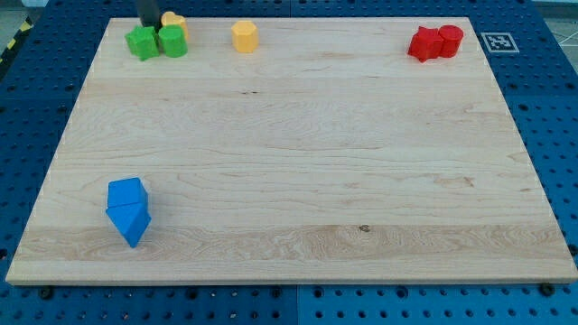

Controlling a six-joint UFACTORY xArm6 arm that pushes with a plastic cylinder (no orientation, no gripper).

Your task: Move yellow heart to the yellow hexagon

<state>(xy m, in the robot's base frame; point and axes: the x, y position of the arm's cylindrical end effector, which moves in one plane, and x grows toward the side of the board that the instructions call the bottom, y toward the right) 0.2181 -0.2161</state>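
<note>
The yellow heart (173,20) sits at the board's top left, partly hidden behind the green blocks. The yellow hexagon (244,36) stands apart to its right along the top edge. My rod comes down at the top left, and my tip (150,24) is just left of the yellow heart, behind the green star (142,42). A green round block (172,41) touches the green star's right side, directly below the heart.
Two red blocks (435,42) sit together at the view's top right. A blue cube (126,193) and a blue triangular block (130,222) touch at the bottom left. The wooden board (298,162) lies on a blue perforated table.
</note>
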